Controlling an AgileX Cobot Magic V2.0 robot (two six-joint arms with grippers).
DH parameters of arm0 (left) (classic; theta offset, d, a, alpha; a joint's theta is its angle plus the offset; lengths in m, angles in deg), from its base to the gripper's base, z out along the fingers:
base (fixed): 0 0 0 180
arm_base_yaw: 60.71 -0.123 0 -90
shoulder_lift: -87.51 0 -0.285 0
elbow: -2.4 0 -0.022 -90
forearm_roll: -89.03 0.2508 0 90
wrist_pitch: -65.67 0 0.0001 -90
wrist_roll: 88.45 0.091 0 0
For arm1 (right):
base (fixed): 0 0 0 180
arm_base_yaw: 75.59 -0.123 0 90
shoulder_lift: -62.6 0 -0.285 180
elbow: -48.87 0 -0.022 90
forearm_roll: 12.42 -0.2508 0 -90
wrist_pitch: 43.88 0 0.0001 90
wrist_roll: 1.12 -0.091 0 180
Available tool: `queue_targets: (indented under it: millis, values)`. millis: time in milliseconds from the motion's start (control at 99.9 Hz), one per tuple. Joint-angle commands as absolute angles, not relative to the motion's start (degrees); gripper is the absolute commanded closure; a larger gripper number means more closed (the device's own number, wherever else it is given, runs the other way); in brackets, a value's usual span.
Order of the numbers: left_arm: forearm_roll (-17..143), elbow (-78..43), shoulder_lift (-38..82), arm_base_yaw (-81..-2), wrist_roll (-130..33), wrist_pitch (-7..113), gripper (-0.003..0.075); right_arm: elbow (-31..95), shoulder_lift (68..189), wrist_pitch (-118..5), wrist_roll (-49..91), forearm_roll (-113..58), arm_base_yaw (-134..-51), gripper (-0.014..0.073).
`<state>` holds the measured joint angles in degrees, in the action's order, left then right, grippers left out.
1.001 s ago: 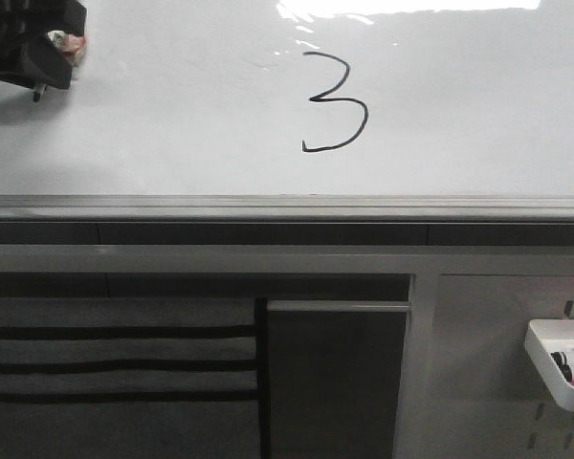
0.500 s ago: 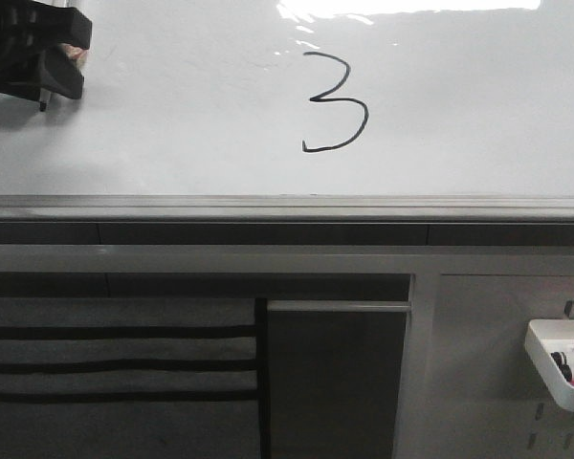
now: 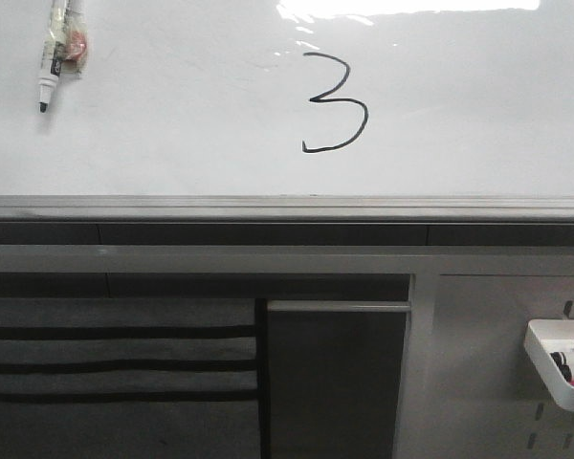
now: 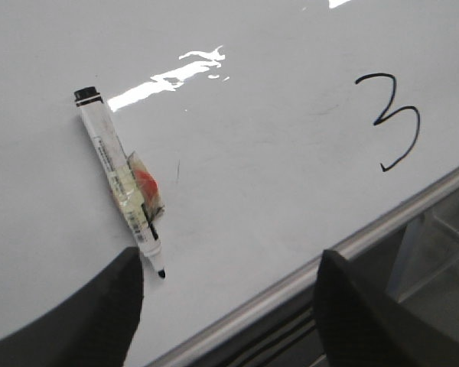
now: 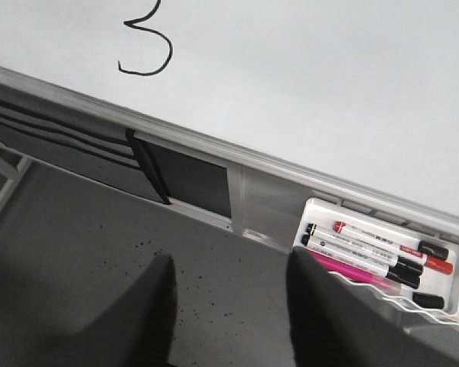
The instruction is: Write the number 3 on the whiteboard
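A thin black number 3 (image 3: pixel 335 102) is drawn on the glossy whiteboard (image 3: pixel 191 134), above its grey bottom rail (image 3: pixel 287 207). It also shows in the left wrist view (image 4: pixel 396 121) and the right wrist view (image 5: pixel 147 46). A white marker (image 3: pixel 55 50) with a black tip and an orange patch clings to the board at upper left, alone; the left wrist view shows it too (image 4: pixel 121 180). My left gripper (image 4: pixel 228 287) is open and empty, drawn back from the marker. My right gripper (image 5: pixel 229 290) is open and empty, low over the grey floor. Neither gripper shows in the front view.
A white tray (image 3: pixel 558 366) holding several markers (image 5: pixel 375 248) hangs on the grey pegboard panel (image 3: pixel 488 382) at lower right. Below the rail are a dark panel (image 3: pixel 335 378) and grey slats with black stripes (image 3: pixel 115 363).
The left gripper was at the marker at upper left; it has let go and moved out of the front view. The marker stays on the board.
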<state>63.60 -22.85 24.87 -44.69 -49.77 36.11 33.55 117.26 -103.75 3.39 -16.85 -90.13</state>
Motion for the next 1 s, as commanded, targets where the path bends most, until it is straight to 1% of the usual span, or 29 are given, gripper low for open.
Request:
queue_targets:
  millis: [0,120,190,230,260,290,310,440,520,740,991]
  values:
    - [70.34,-22.75,31.70,-44.89,-58.52,34.47,0.0278,30.41,112.73,-96.91,0.92,-16.10,-89.65,0.0442]
    - [77.84,-27.44,40.31,-44.89,-67.45,34.33,0.0290,22.65,106.53,-89.55,0.47,-16.10,-89.65,0.0558]
    - [79.62,-30.76,44.87,-44.89,-69.70,35.14,0.0338,18.49,103.11,-86.01,0.34,-16.10,-89.65,0.0624]
    - [79.59,-32.38,47.27,-44.89,-69.81,35.80,0.0386,16.32,101.57,-84.53,0.34,-16.06,-89.65,0.0659]
    - [79.59,-33.88,48.70,-44.89,-69.81,36.08,0.0424,14.99,100.19,-83.26,0.34,-16.06,-89.65,0.0669]
    - [79.59,-34.95,50.31,-44.89,-69.81,36.29,0.0479,13.74,99.17,-82.26,0.34,-16.06,-89.65,0.0668]
    - [79.59,-35.70,51.16,-44.89,-69.81,36.29,0.0502,12.90,98.53,-81.65,0.34,-16.06,-89.65,0.0668]
    - [79.59,-39.10,54.77,-44.89,-69.81,37.16,0.0737,8.80,96.33,-80.78,0.34,-16.06,-89.65,0.0668]
    - [79.74,-39.97,55.64,-44.89,-70.15,38.42,0.0739,7.58,96.23,-82.44,0.34,-16.06,-89.65,0.0668]
    - [80.19,-40.44,55.76,-44.89,-78.90,40.75,0.0739,6.59,96.23,-85.22,0.34,-16.06,-89.65,0.0668]
    - [78.98,-40.46,55.76,-44.89,-79.04,40.75,0.0739,6.59,96.23,-85.31,0.34,-16.06,-89.65,0.0668]
